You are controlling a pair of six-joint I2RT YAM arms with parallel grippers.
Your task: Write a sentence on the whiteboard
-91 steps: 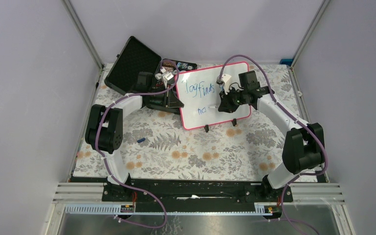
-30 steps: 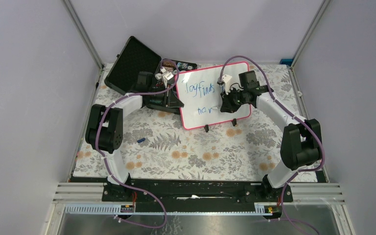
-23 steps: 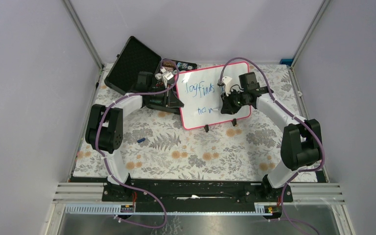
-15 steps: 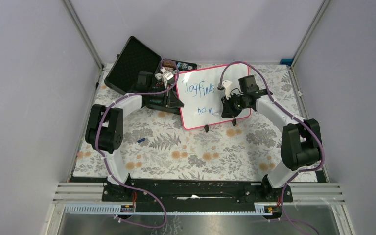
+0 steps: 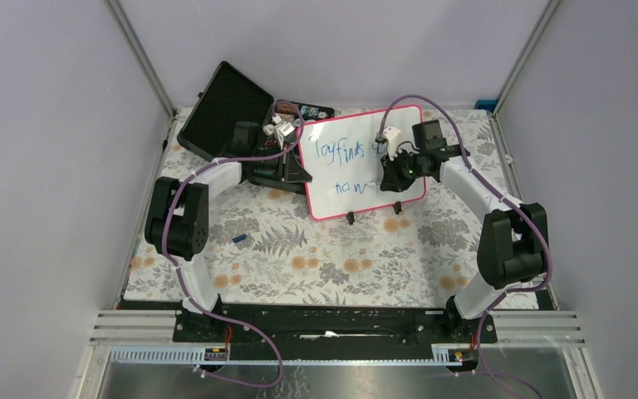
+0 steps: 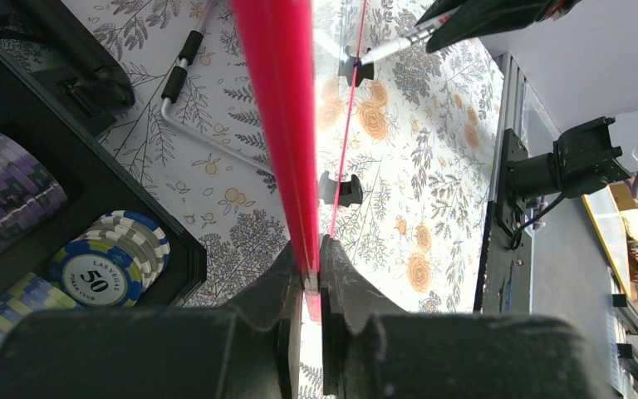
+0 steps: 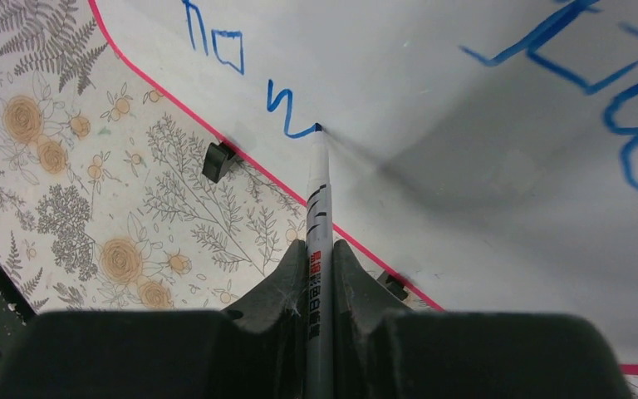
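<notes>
Clamping the whiteboard (image 5: 341, 170) by its pink-red left edge with the left gripper (image 6: 311, 249), clenched. Pressing a marker (image 7: 318, 191) tip to the board at the end of a blue "w", right gripper (image 7: 319, 253) clenched on the barrel. Sitting at the far middle of the table (image 5: 299, 258), just beside an open black case (image 5: 224, 112).

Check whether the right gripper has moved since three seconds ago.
Yes. The right gripper, holding the marker, has shifted right along the whiteboard toward its right frame edge; the board stayed put.
</notes>
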